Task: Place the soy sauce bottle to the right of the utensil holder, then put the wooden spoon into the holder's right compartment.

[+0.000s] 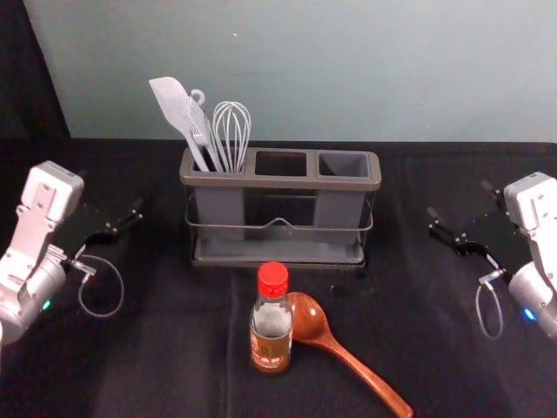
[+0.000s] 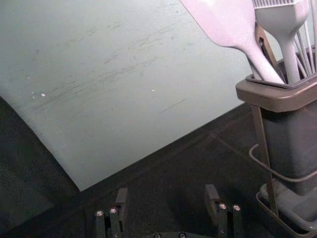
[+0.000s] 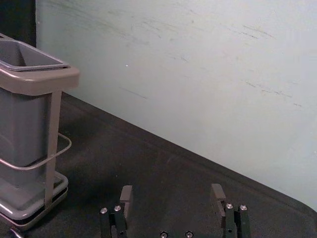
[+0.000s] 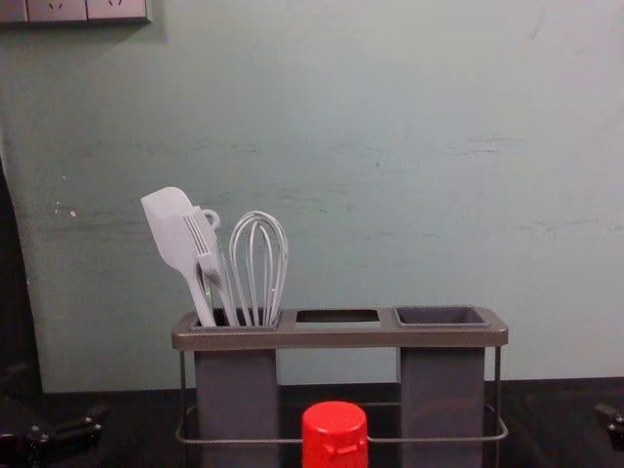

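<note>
Open lanes over black surface [image 1: 174, 366]: between holder [image 1: 278, 182] and left claw [image 1: 110, 189], between holder and right claw [image 1: 459, 198]. Upright bottle [image 1: 271, 326] obstructs middle front; spoon [image 1: 361, 370] slants beside it. Utensils [image 1: 231, 131] crowd left compartment [image 1: 218, 209]; right compartment [image 1: 344, 164] accessible from above.

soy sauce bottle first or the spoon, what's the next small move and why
Probably ease the open right claw toward the soy sauce bottle, staying above the wooden spoon. The bottle stands in front of the utensil holder, not to its right, and the spoon's bowl lies close on the side this claw would come from.
</note>
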`<control>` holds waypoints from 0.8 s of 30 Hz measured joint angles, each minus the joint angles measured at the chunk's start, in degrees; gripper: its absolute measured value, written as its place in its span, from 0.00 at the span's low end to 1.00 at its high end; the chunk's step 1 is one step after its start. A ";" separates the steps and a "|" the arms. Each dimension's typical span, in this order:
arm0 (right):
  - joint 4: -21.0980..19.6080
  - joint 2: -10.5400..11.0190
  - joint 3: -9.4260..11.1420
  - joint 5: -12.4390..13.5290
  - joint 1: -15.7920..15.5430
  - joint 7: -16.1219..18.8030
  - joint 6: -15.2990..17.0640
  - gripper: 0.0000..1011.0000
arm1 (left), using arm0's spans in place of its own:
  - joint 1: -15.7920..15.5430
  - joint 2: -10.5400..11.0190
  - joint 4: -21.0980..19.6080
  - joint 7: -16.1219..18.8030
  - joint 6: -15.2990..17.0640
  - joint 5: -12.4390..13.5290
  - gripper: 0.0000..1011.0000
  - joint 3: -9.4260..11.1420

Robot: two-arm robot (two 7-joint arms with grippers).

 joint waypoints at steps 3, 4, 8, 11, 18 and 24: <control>0.00 0.00 0.00 0.00 0.00 0.00 0.00 0.99 | 0.00 0.00 0.00 0.00 0.00 0.00 0.99 0.00; 0.00 0.00 0.00 0.00 0.00 0.00 0.00 0.99 | 0.00 0.00 0.00 0.00 0.00 0.00 0.99 0.00; 0.00 0.00 0.00 0.00 0.00 0.00 0.00 0.99 | 0.00 0.00 0.00 0.00 0.00 0.00 0.99 0.00; 0.00 0.00 0.00 0.00 0.00 0.00 0.00 0.99 | 0.00 0.00 0.00 0.00 0.00 0.00 0.99 0.00; -0.46 0.02 0.39 -0.07 -0.46 0.00 -0.03 0.99 | 0.00 0.00 0.00 0.00 0.00 0.00 0.99 0.00; -5.02 1.40 2.34 -0.14 -4.90 -0.90 0.31 0.99 | 0.00 0.00 0.00 0.00 0.00 0.00 0.99 0.00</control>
